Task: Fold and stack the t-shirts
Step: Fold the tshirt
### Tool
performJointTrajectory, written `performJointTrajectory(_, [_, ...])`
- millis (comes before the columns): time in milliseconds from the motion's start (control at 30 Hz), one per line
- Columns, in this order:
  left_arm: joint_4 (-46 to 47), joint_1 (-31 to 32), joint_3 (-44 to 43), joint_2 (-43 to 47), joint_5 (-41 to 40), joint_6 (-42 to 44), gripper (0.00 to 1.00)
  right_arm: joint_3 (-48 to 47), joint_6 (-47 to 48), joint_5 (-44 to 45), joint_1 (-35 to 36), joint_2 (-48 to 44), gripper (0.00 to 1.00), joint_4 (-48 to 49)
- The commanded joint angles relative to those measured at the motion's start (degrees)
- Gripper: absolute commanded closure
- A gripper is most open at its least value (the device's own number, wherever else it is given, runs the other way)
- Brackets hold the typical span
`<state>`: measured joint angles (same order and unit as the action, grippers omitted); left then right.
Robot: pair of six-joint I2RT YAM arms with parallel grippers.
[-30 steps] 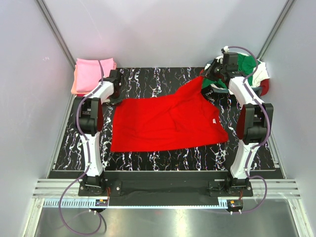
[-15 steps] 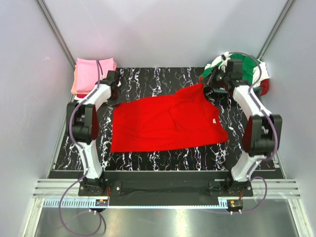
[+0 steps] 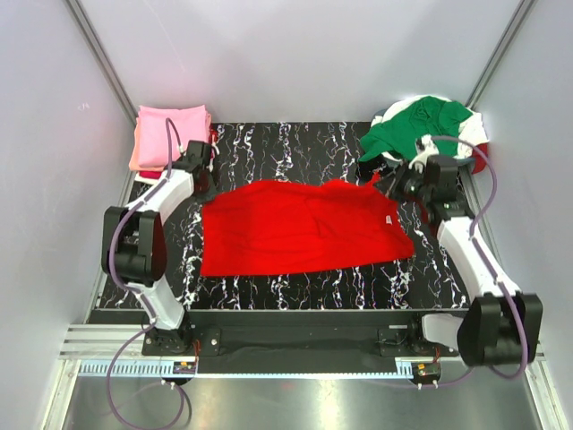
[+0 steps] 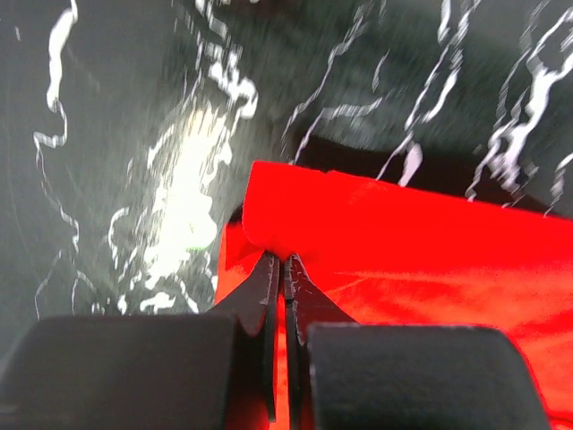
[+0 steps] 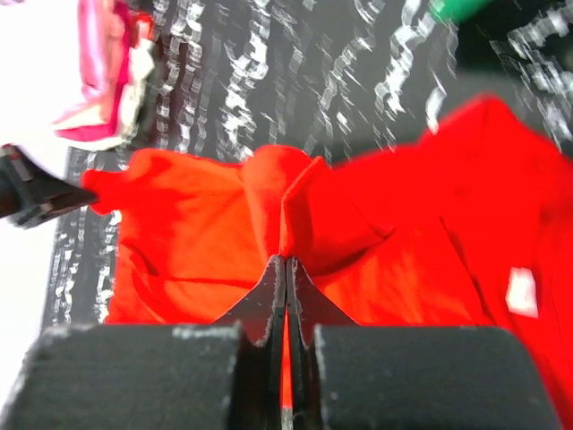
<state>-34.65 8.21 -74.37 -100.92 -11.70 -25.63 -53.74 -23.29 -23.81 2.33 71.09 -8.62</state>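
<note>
While left claw (image 4: pixel 284 262) and right claw (image 5: pixel 286 262) pinch the bright red t-shirt (image 3: pixel 304 226), pink stack (image 3: pixel 168 130) and green shirt (image 3: pixel 414 127) flank it.

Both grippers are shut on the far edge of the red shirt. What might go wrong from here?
1. The left gripper pinches only a thin corner of the red shirt, so the cloth may slip out when pulled.
2. The right gripper holds bunched, creased cloth, so the fold may come out uneven.
3. The left gripper sits close to the pink stack and might nudge it.
</note>
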Motion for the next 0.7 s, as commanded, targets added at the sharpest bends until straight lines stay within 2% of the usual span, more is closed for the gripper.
performJointTrajectory(0, [2.5, 0.7, 3.0, 5.5, -1.6, -1.3, 1.0, 4.5, -1.6, 5.3, -0.2, -7.1, 1.0, -0.9])
performJointTrajectory(367, [0.8, 0.8, 11.4, 9.8, -6.1, -3.3, 1.0, 16.0, -10.6, 20.8, -0.2, -21.9, 1.0, -11.3])
performJointTrajectory(400, [0.2, 0.8, 11.7, 10.0, -6.5, -3.9, 0.96, 16.8, -12.2, 22.1, -0.2, -22.2, 1.0, -14.0])
performJointTrajectory(433, [-1.3, 0.8, 11.9, 10.0, -6.6, -4.3, 0.7, 17.0, -13.7, 26.0, -0.2, -22.4, 0.93, -16.0])
performJointTrajectory(500, [-2.3, 0.8, 13.2, 11.5, -7.1, -5.7, 0.46, 17.3, -16.0, 28.0, -0.1, -22.4, 0.65, -19.7])
performJointTrajectory(533, [-2.6, 0.8, 13.6, 12.4, -7.2, -6.0, 0.36, 17.4, -16.4, 28.9, -0.1, -22.4, 0.44, -20.3])
performJointTrajectory(567, [-2.8, 0.8, 14.3, 13.5, -7.5, -6.2, 0.25, 17.5, -17.0, 29.4, -0.2, -22.5, 0.29, -20.7])
performJointTrajectory(667, [-3.5, 0.8, 13.2, 17.4, -8.0, -5.8, 0.21, 15.9, -16.5, 30.6, -0.2, -22.4, 0.26, -21.4])
